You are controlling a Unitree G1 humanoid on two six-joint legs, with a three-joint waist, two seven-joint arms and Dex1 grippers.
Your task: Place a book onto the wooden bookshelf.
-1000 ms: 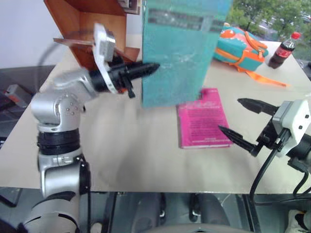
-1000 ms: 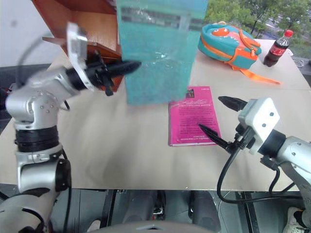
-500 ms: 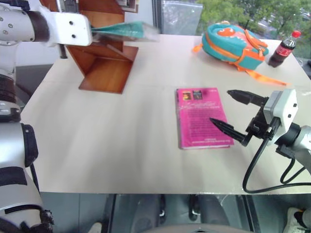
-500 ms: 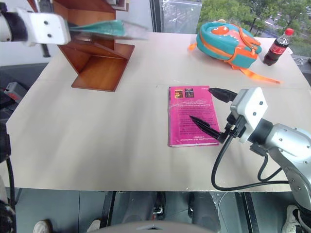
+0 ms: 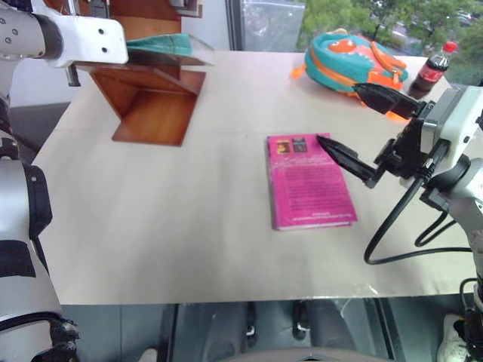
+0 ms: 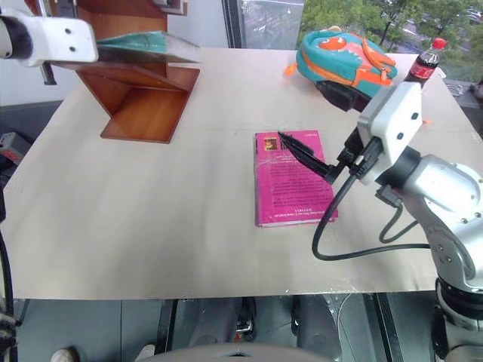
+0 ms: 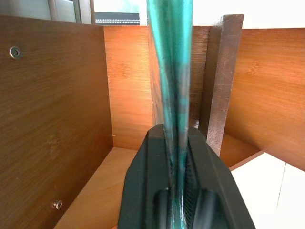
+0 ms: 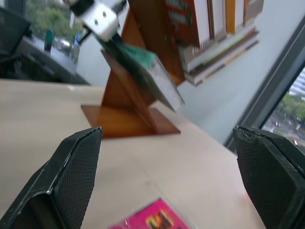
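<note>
The teal-green book (image 5: 170, 47) lies flat along a slanted board of the reddish-brown wooden bookshelf (image 5: 155, 105) at the far left of the table. My left gripper (image 7: 177, 138) is shut on the book's near edge, with one black finger (image 7: 147, 162) on each side of it inside the shelf. The right wrist view shows the same book (image 8: 147, 71) sticking out past the board. My right gripper (image 5: 339, 113) hovers open above the far end of the magenta-pink book (image 5: 309, 181), empty, its jaws wide apart.
A teal and orange backpack (image 5: 351, 60) and a cola bottle (image 5: 432, 68) sit at the table's far right. Several other books (image 8: 214, 24) stand on an upper shelf board. The beige table (image 5: 173, 219) stretches between shelf and pink book.
The left arm swung the teal book from upright in mid-table over to the shelf and laid it on the slanted board. The open right gripper rose and moved toward the far side.
</note>
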